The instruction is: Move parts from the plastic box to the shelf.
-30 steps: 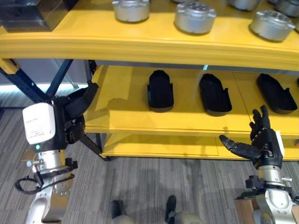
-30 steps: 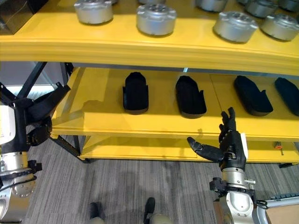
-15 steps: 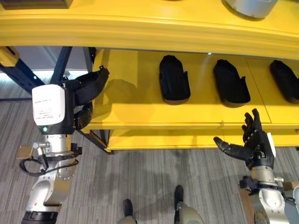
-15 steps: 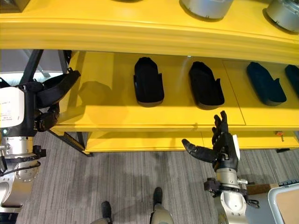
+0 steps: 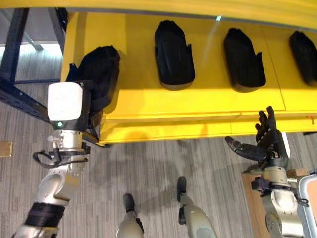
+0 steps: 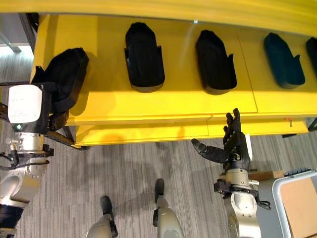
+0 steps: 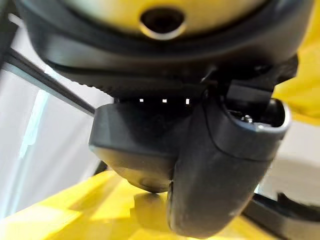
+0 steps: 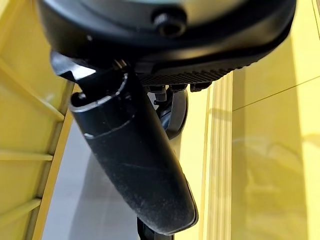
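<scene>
A: Item one, your left robot hand point(image 5: 91, 106)?
B: Curled round a black part point(image 5: 101, 69), holding it over the yellow shelf's point(image 5: 198, 99) left end.

A: Right robot hand point(image 5: 265, 146)?
B: Spread wide, holding nothing, just before the shelf edge.

A: Stock already shelved?
B: You see three more black parts point(image 5: 173, 49) in a row.

A yellow metal shelf point(image 5: 198, 104) carries a row of black, boat-shaped moulded plastic parts point(image 5: 173, 49) lying flat on its board, spaced apart from one another. One black part point(image 5: 101, 72) is held over the shelf's left end, near the front edge.
</scene>
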Robot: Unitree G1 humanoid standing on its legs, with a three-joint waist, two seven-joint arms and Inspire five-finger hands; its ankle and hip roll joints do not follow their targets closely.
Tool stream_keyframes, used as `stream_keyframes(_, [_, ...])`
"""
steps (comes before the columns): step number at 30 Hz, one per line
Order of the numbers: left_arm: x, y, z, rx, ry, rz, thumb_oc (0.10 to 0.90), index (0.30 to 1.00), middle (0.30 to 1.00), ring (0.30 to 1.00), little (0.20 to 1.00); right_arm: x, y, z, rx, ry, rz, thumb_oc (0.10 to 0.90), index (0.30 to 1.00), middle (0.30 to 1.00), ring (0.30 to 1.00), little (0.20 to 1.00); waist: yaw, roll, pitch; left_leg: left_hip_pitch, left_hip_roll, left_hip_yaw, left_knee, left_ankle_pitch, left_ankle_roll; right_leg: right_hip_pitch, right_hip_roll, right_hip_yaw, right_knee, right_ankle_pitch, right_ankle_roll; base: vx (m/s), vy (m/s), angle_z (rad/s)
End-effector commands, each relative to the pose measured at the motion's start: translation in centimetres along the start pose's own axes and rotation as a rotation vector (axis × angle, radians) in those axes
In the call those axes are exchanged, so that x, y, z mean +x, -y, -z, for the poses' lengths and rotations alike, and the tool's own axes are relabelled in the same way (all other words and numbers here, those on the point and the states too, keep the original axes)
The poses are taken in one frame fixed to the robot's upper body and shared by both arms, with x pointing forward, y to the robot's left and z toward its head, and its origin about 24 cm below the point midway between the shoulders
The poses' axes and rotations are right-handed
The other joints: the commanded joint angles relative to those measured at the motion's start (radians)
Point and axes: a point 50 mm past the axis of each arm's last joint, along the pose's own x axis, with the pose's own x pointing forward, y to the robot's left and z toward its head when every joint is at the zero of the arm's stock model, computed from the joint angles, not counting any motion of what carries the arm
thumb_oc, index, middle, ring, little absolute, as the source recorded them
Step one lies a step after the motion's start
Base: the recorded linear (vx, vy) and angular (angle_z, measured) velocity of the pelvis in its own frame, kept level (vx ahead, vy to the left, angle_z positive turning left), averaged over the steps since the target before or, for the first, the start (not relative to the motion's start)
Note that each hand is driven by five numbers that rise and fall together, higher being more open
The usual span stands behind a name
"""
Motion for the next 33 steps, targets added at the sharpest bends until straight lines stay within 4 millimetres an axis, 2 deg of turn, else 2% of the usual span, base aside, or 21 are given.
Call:
stream_keyframes(1, [1.6,-0.7,0.5,0.114,0.078,0.022,0.4,0.3,0.3,0.3,0.3,1.5,0.8,-4.2,-0.002,0.233,0.008,0.9,1.0,1.0,1.0,1.0,-0.037,-0.015,-0.029,-0.073,0.061,0.002,0.085,-0.006,0.027,0.08,-0.06,-0.001,0.085,-0.179,0.047,0.0,0.0,0.0])
stream_keyframes(8, [2.2,0.4,1.0,0.178,0.079,0.093,0.4,0.3,0.3,0.3,0.3,1.9,0.6,-4.2,0.005,0.241,0.004,0.9,1.0,1.0,1.0,1.0,-0.048,-0.014,-0.013,-0.075,0.065,0.012,0.079,-0.002,0.024,0.062,-0.056,0.006,0.089,-0.174,0.048,-0.01,0.001,-0.07])
stream_keyframes(14, [4.3,0.5,1.7,0.263,0.057,0.131,0.4,0.3,0.3,0.3,0.3,2.1,0.4,-4.4,0.009,0.243,-0.024,0.9,1.0,1.0,1.0,1.0,-0.06,-0.01,-0.001,-0.08,0.065,0.01,0.078,-0.001,0.02,0.056,-0.056,0.002,0.086,-0.171,0.049,0.0,0.0,-0.03])
stream_keyframes(20, [5.6,0.4,2.9,0.308,-0.019,0.149,0.4,0.3,0.3,0.3,0.3,2.0,0.2,-4.7,0.016,0.248,-0.052,0.9,1.0,1.0,1.0,1.0,-0.072,-0.014,0.006,-0.091,0.066,0.009,0.088,-0.005,0.02,0.047,-0.057,0.005,0.088,-0.166,0.051,0.0,-0.001,-0.02])
stream_keyframes(23, [5.8,0.4,3.4,0.314,-0.059,0.153,0.4,0.3,0.3,0.3,0.3,1.9,0.1,-4.7,0.019,0.246,-0.067,0.9,1.0,1.0,1.0,1.0,-0.073,-0.016,0.009,-0.094,0.067,0.008,0.092,-0.007,0.021,0.044,-0.058,0.005,0.09,-0.165,0.051,0.03,0.001,-0.02])
stream_keyframes(24, [5.8,0.4,3.5,0.317,-0.067,0.156,0.4,0.3,0.3,0.3,0.3,1.9,0.1,-4.8,0.021,0.245,-0.07,0.9,1.0,1.0,1.0,1.0,-0.072,-0.014,0.004,-0.085,0.067,-0.003,0.09,-0.029,0.013,0.053,-0.055,0.011,0.089,-0.181,0.057,0.08,0.009,0.0])
stream_keyframes(26, [5.7,0.6,4.0,0.322,-0.098,0.17,0.4,0.3,0.3,0.3,0.3,1.8,0.0,-4.8,0.022,0.247,-0.077,0.9,1.0,1.0,1.0,1.0,-0.073,-0.015,0.006,-0.087,0.066,-0.003,0.091,-0.029,0.012,0.052,-0.056,0.01,0.088,-0.18,0.058,0.0,0.0,0.0])
stream_keyframes(27, [5.8,0.6,4.2,0.317,-0.116,0.171,0.4,0.3,0.3,0.3,0.3,1.8,-0.1,-4.9,0.027,0.249,-0.082,0.9,1.0,1.0,1.0,1.0,-0.075,-0.019,0.012,-0.1,0.066,0.008,0.098,-0.011,0.021,0.043,-0.058,0.004,0.091,-0.165,0.052,0.0,0.0,0.0])
stream_keyframes(28, [5.7,0.6,4.5,0.316,-0.136,0.171,0.4,0.3,0.3,0.3,0.3,1.7,0.0,-5.0,0.027,0.248,-0.083,0.9,1.0,1.0,1.0,1.0,-0.074,-0.017,0.008,-0.093,0.067,-0.005,0.099,-0.034,0.012,0.052,-0.055,0.01,0.089,-0.181,0.058,0.0,0.0,0.0])
stream_keyframes(33, [5.2,0.6,5.9,0.313,-0.212,0.18,0.4,0.3,0.3,0.3,0.3,1.7,-0.1,-5.2,0.024,0.253,-0.091,0.9,1.0,1.0,1.0,1.0,-0.069,-0.022,0.01,-0.102,0.07,-0.01,0.101,-0.033,0.01,0.05,-0.054,0.006,0.087,-0.18,0.056,0.02,-0.004,-0.03])
